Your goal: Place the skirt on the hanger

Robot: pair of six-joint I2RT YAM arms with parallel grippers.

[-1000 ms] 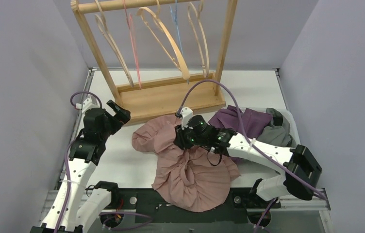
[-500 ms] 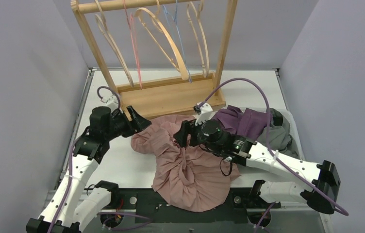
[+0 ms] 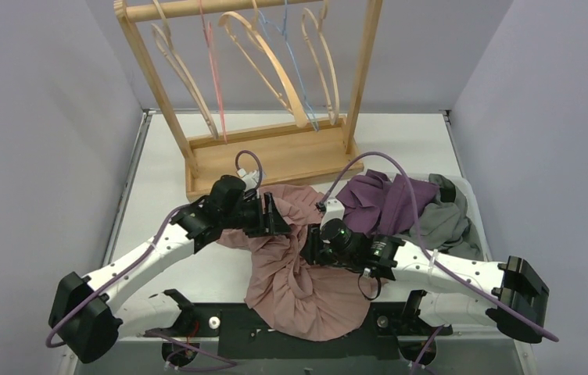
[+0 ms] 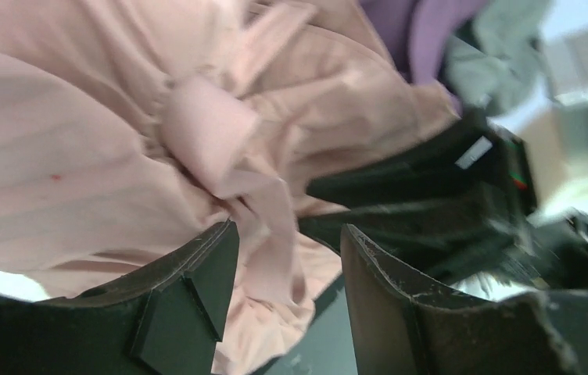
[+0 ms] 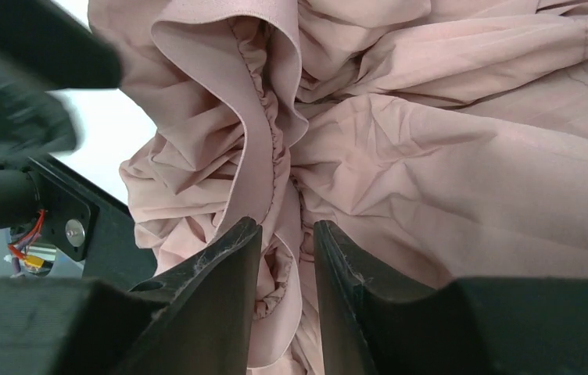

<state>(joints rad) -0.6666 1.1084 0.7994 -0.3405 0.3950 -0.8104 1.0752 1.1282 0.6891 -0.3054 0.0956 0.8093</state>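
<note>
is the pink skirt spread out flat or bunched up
Bunched up: the pink skirt lies in a crumpled heap, its fabric gathered into deep folds at the right gripper, not laid flat.

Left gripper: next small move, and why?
Probably close the left gripper on the fold of skirt lying between its open fingers. The right gripper is slightly open over the gathered waistband, so a hold with each gripper would let both arms spread the waist. The skirt lies bunched on the table, not on any hanger.
</note>
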